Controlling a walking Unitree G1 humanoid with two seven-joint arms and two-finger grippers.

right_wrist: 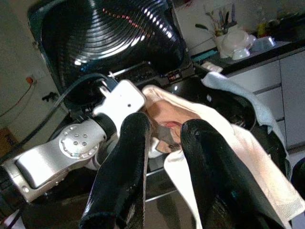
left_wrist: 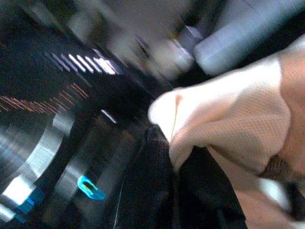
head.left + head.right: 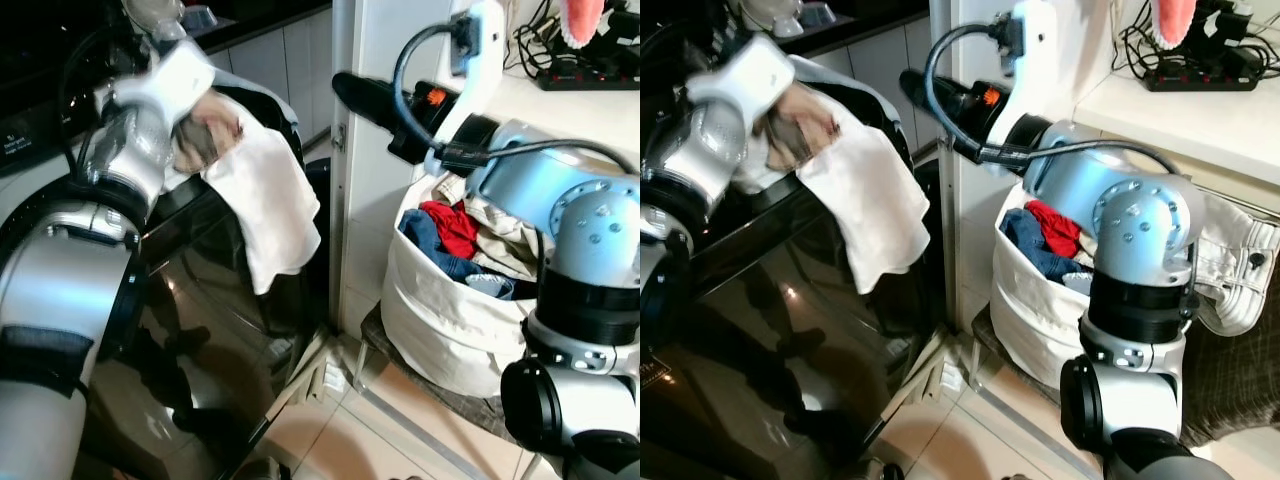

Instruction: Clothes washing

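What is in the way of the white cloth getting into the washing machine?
Nothing visible blocks it. The left gripper holds the white cloth right over the washing machine, whose lid is up. Part of the cloth hangs down outside over the dark front, so that part has yet to go in.

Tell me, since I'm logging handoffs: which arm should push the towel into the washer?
Left: its end effector grips the white towel at the washer's opening; the right end effector is empty.
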